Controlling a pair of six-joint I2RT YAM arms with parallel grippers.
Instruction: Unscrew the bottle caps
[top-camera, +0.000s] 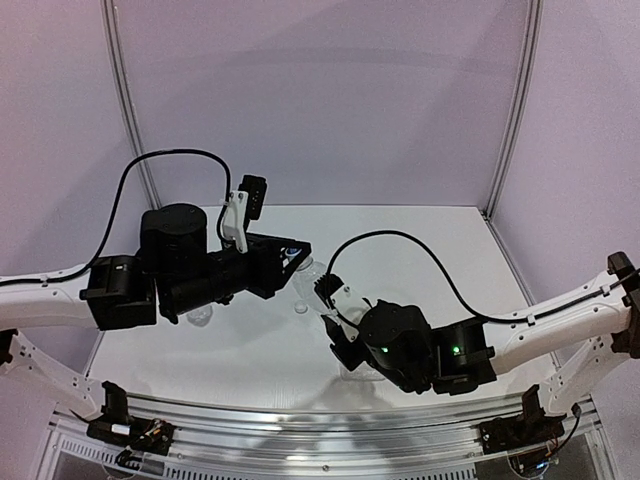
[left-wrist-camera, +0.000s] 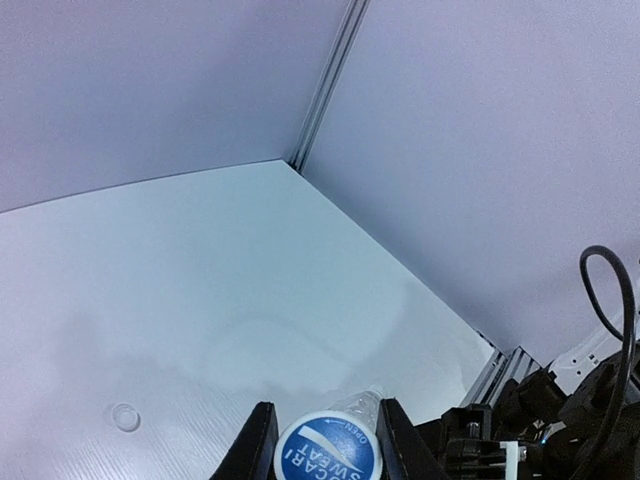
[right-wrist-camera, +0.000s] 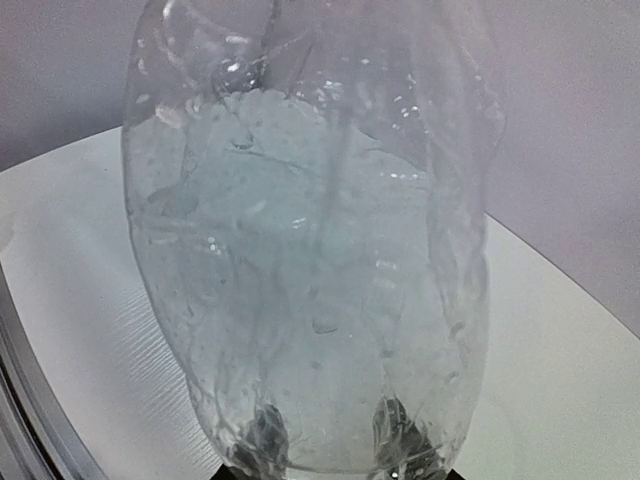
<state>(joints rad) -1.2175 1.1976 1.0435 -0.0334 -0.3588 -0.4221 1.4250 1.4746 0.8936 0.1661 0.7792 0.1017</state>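
The white tabletop fills the middle of the top view, with both arms reaching in over it from the left and right sides.

The left arm comes in low from the left. Its forearm lies almost level, and its wrist points to the right toward the centre. The right arm stretches in from the right. Its long white link slopes down toward the tabletop, and its wrist is turned back to the left, so the two wrists face each other near the middle.

A clear, crinkled bottle is held between them, off the tabletop. In the right wrist view its body fills nearly the whole frame.

The right tool is clamped on the body of the bottle. Its two dark fingers show through the plastic at the bottom edge of that view.

The left tool is closed on a blue cap with white lettering, one finger pressed against each side of it. The neck of the bottle shows just behind the cap.

A small clear cap lies loose on the tabletop to the left of the left tool, well apart from the bottle.
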